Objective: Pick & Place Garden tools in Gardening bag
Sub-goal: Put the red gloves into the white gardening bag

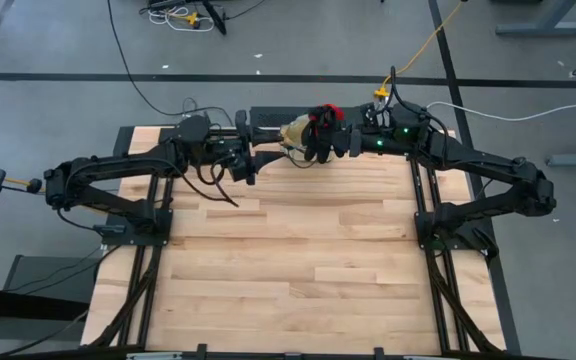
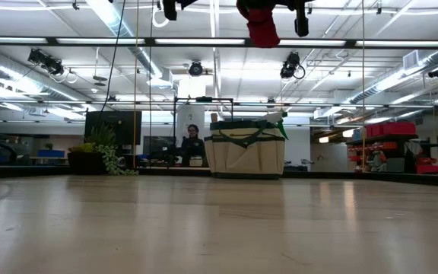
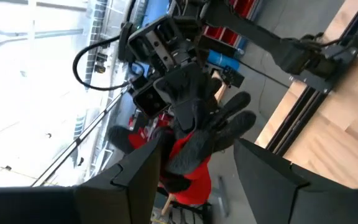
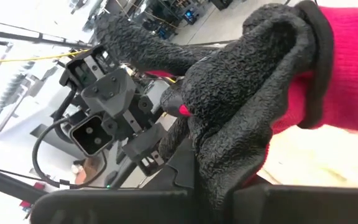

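The beige gardening bag (image 2: 245, 151) with dark green trim stands at the table's far edge; it also shows in the high view (image 1: 294, 131). A green item (image 2: 280, 123) sticks out of its top. My right gripper (image 1: 318, 138) is shut on the red-and-black glove (image 4: 247, 93) high above the bag. The glove also shows in the low view (image 2: 263, 27) and the left wrist view (image 3: 197, 140). My left gripper (image 3: 194, 177) is open just left of the bag, facing the glove, and I see it touch nothing. The rake and trowel are out of view. My right gripper pinches the glove's black textured palm part (image 4: 225, 168) between its two fingers. The red cuff (image 4: 347, 68) bulges out to one side. The glove hangs below the gripper, its lower end (image 2: 265, 38) lifted clear above the bag.
A small leafy plant (image 2: 101, 156) stands at the far left of the bag. A person (image 2: 194, 144) is in the room behind the table. Bare wooden tabletop (image 1: 298, 260) stretches from the bag to the near edge.
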Controlling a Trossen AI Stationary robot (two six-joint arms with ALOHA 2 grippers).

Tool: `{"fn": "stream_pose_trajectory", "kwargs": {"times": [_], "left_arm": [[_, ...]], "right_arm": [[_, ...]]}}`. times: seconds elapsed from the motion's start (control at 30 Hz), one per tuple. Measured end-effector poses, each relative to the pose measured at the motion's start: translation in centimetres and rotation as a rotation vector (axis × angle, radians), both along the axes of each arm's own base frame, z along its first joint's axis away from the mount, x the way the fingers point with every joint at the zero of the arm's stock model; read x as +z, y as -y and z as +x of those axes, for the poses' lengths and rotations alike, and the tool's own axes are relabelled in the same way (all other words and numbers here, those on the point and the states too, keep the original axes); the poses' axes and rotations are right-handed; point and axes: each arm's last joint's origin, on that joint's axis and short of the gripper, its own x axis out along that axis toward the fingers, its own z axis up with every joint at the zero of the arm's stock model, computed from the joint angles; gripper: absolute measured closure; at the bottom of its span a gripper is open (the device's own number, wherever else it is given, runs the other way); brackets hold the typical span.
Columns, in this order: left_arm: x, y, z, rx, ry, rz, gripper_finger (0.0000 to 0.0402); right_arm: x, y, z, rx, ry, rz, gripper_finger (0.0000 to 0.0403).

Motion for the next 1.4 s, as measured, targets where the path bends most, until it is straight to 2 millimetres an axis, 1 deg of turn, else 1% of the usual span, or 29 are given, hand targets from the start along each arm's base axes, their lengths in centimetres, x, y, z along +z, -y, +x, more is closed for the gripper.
{"fn": "stream_pose_trajectory", "kwargs": {"times": [0.23, 0.4, 0.53, 0.67, 0.9, 1.03, 1.17, 1.23, 1.4], "left_arm": [[-0.1, 0.5, 0.2, -0.018, -0.005, 0.005, 0.0191], [-0.1, 0.7, 0.3, -0.028, -0.007, -0.004, 0.0191], [-0.1, 0.8, 0.3, -0.029, -0.008, -0.004, 0.0191], [-0.7, 0.7, 0.8, -0.029, -0.027, -0.005, 0.0191], [-1.5, 1.3, 2.3, -0.053, -0.019, 0.093, 0.0191], [-1.6, 1.3, 2.9, -0.034, 0.003, 0.105, 0.0191], [-1.8, 1.2, 3.3, 0.011, 0.009, 0.182, 0.0191], [-1.9, 1.2, 3.6, 0.030, 0.017, 0.226, 0.0191], [-2.2, 1.2, 4.0, 0.054, 0.018, 0.251, 0.0191]], "right_arm": [[0.0, -0.1, 0.0, 0.018, 0.010, 0.053, 0.0394], [0.3, -0.1, 0.0, 0.016, 0.049, 0.100, 0.0394], [0.6, -0.1, 0.1, 0.018, 0.078, 0.096, 0.0394], [0.8, -0.1, 0.1, 0.031, 0.099, 0.105, 0.0394], [0.8, -0.1, 0.4, 0.059, 0.121, 0.120, 0.0394], [0.9, -0.1, 0.5, 0.072, 0.129, 0.117, 0.0394], [1.0, -0.1, 0.5, 0.074, 0.144, 0.116, 0.0394], [1.1, -0.1, 0.5, 0.074, 0.151, 0.142, 0.0394], [0.9, -0.1, 0.5, 0.076, 0.138, 0.213, 0.0394]]}}
